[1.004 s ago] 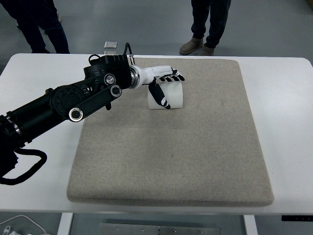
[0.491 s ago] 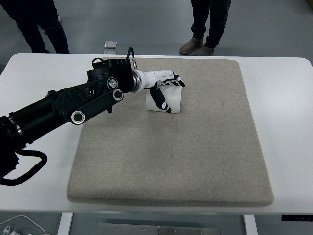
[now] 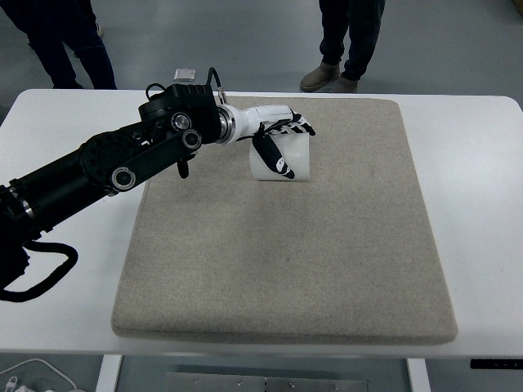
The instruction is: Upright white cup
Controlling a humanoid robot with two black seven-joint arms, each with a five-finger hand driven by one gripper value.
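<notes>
A white cup (image 3: 290, 158) lies on its side on the grey mat (image 3: 286, 245) near its far middle. My left hand (image 3: 278, 140), white with black fingertips, is wrapped around the cup, fingers over its top and far side, thumb down its front. The black left arm (image 3: 122, 163) reaches in from the left edge. The cup's opening is hidden by the hand, so which way it faces is unclear. The right arm is out of view.
The grey mat covers most of the white table (image 3: 474, 204). Two people's legs and shoes (image 3: 327, 77) stand beyond the table's far edge. A small grey object (image 3: 185, 74) lies on the floor behind the table.
The hand and cup shifted slightly right and away, and the cup still lies on its side. The grasp has stayed closed on it.
</notes>
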